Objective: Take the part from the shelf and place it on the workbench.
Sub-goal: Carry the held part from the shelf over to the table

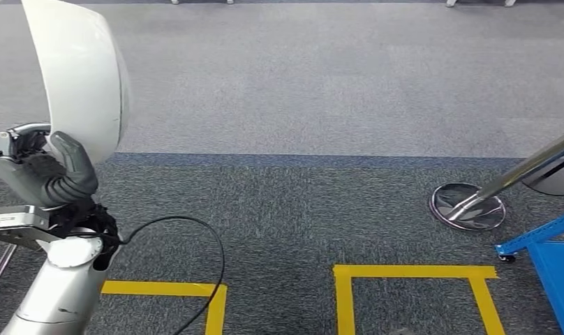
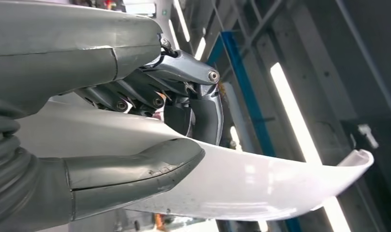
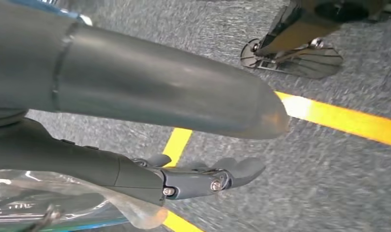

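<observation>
The floor [image 1: 321, 91] is short-pile carpet: a lighter grey band farther off, a darker speckled grey band nearer, the two meeting along a straight seam. Yellow tape [image 1: 412, 273] marks squared outlines on the dark band, one box near the middle and another corner toward the left. At the right, a polished chrome pole [image 1: 523, 171] slants down to a round mirror-bright base plate [image 1: 468, 206] lying flat on the carpet. Just beside it stands the corner of a blue painted metal frame [image 1: 548, 255] on a small caster. A thin black cable [image 1: 195, 244] loops off the left arm across the dark carpet.

The part [image 1: 80, 70] is a smooth, glossy white curved shell, thin-walled with a rolled lip, held upright above the carpet at the left edge of the head view. The left hand [image 1: 45, 174] grips its lower end, the thick grey thumb [image 2: 135, 166] pressed on one face and the dark fingers [image 2: 203, 113] clamped over the opposite face, the shell's edge pinched between them.

The right hand [image 3: 150, 140] hangs over the carpet and tape, its fingers [image 3: 222, 176] extended and apart from the thumb, holding nothing.
</observation>
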Available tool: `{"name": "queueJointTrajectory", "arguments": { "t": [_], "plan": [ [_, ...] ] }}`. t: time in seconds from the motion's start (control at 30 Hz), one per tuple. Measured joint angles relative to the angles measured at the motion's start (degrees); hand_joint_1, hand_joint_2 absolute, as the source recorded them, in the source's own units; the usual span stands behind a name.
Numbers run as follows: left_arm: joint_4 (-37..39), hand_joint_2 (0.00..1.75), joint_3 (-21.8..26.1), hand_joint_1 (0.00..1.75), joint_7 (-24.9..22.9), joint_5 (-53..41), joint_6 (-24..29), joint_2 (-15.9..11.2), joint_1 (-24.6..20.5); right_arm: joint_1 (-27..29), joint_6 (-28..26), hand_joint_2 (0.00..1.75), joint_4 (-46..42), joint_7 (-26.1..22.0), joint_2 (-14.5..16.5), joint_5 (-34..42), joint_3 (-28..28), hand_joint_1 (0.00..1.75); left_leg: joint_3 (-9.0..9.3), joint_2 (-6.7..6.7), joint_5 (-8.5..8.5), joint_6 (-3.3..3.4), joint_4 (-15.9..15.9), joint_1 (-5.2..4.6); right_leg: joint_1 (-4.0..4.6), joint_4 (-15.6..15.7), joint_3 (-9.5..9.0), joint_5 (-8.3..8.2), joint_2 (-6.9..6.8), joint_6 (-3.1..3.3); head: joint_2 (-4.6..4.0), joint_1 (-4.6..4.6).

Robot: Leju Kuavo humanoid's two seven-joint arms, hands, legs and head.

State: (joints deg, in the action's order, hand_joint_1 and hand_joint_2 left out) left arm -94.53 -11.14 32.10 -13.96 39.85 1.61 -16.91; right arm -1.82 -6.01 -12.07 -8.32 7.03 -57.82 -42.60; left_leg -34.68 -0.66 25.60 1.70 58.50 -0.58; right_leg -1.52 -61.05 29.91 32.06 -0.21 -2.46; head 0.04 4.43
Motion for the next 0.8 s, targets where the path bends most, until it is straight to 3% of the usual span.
{"name": "queueJointTrajectory", "arguments": {
  "t": [0.13,0.27,0.33,0.4,0.43,0.53,0.57,0.63,0.7,0.73,0.77,0.8],
  "plan": [
    [-0.11,1.75,-0.01,1.75,0.03,0.00,0.02,0.11,-0.25,-0.21,0.02,0.00,0.00,-0.08,0.05,-0.03,0.02,0.00,1.56,0.01,0.89,0.85,-0.40,0.03,0.41,-10.14,5.68,2.71,0.12,-0.16,0.00,-0.54],
    [-0.11,1.75,-0.03,1.75,0.03,0.01,0.02,0.11,-0.18,-0.15,0.02,0.00,0.00,-0.08,0.06,-0.05,0.04,0.00,1.76,0.00,1.14,0.95,-0.40,-0.06,0.41,-12.30,7.54,3.52,0.12,-0.19,0.00,-0.53],
    [-0.10,1.75,-0.05,1.75,0.03,0.03,0.05,0.13,0.01,0.09,0.00,0.00,0.00,-0.08,0.04,-0.03,-0.01,0.00,3.66,-0.13,2.70,0.82,-0.39,-0.12,0.50,-7.91,8.84,-0.99,0.11,0.08,0.00,-0.56],
    [-0.09,1.75,-0.06,1.75,0.03,0.04,0.09,0.13,0.13,0.23,-0.01,0.00,0.00,-0.07,0.03,0.00,-0.05,0.00,5.75,-0.20,4.63,0.30,-0.21,-0.23,0.75,-0.83,8.44,-6.03,0.09,0.69,0.00,-0.57],
    [-0.09,1.75,-0.06,1.75,0.01,0.05,0.09,0.13,0.13,0.20,-0.01,0.00,0.00,-0.06,0.03,0.00,-0.06,0.00,5.99,-0.17,5.11,-0.03,-0.23,-0.29,0.85,0.59,7.89,-6.62,0.10,1.05,0.00,-0.53],
    [-0.19,1.75,-0.11,1.75,0.00,0.05,0.11,0.12,0.16,0.30,-0.01,0.00,0.00,-0.01,0.08,-0.01,-0.09,0.00,6.24,-0.13,5.54,-0.85,0.42,-0.41,0.79,1.39,6.75,-6.19,0.14,2.14,0.00,-0.48],
    [-0.22,1.75,-0.14,1.75,0.03,0.03,0.11,0.11,0.15,0.35,-0.02,0.00,0.00,0.00,0.11,-0.01,-0.12,0.00,5.70,-0.08,5.45,-1.10,1.97,-0.38,0.67,1.62,6.19,-5.98,0.14,2.40,0.00,-0.41],
    [-0.26,1.75,-0.17,1.75,0.04,0.03,0.13,0.07,0.17,0.35,-0.06,0.00,0.00,0.00,0.14,-0.01,-0.17,0.00,2.21,0.06,6.31,-1.73,8.19,-0.14,0.53,2.06,4.91,-5.42,0.17,2.76,0.00,-0.26],
    [-0.26,1.75,-0.20,1.75,0.05,0.05,0.15,0.03,0.33,0.32,-0.09,0.00,0.00,0.01,0.12,0.00,-0.20,0.00,-2.53,0.11,9.29,-2.25,14.77,0.16,0.53,2.20,3.84,-4.68,0.19,2.94,0.00,-0.19],
    [-0.26,1.75,-0.20,1.75,0.07,0.02,0.15,0.03,0.44,0.31,-0.10,0.00,0.00,0.01,0.12,0.01,-0.21,0.00,-4.24,0.12,10.59,-2.37,16.25,0.26,0.53,2.20,3.30,-4.26,0.24,2.96,0.00,-0.16],
    [-0.26,1.75,-0.17,1.75,0.14,-0.14,0.15,0.04,0.52,0.33,-0.10,0.00,0.00,0.02,0.13,0.00,-0.22,0.00,-5.18,0.13,10.83,-2.40,16.07,0.33,0.54,2.20,2.67,-3.78,0.30,2.96,0.00,-0.16],
    [-0.26,1.75,-0.12,1.75,0.28,-0.39,0.15,0.09,0.56,0.37,-0.11,0.00,0.00,0.04,0.13,-0.05,-0.23,0.00,-5.32,0.13,9.45,-2.32,14.16,0.38,0.57,2.20,1.97,-3.27,0.37,2.92,0.00,-0.14]
  ]
}}
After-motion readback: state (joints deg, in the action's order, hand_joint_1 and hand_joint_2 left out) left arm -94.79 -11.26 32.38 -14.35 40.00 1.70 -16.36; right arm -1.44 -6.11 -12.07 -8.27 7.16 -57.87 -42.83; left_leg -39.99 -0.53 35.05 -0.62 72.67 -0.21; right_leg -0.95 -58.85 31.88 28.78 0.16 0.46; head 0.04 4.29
